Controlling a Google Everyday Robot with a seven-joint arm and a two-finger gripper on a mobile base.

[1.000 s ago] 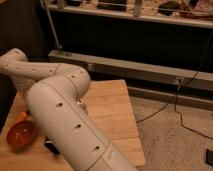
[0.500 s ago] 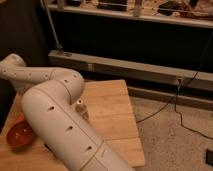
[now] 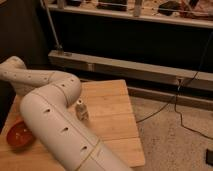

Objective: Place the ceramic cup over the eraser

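My white arm (image 3: pixel 60 125) fills the left of the camera view and bends back over the wooden table (image 3: pixel 112 115) toward the far left. The gripper is hidden behind the arm. A small pale upright object (image 3: pixel 81 110) stands on the table right beside the arm; I cannot tell whether it is the ceramic cup. The eraser does not show; the arm hides much of the table's left part.
An orange-red bowl (image 3: pixel 19 135) sits at the table's front left, partly behind the arm. A low metal rail (image 3: pixel 125 70) and a dark wall stand behind the table. Cables (image 3: pixel 175 100) lie on the speckled floor at the right.
The arm has shifted only a little and still covers about as much of the table's left side. The small pale object beside it has come into view. A dark item near the bowl is now hidden.
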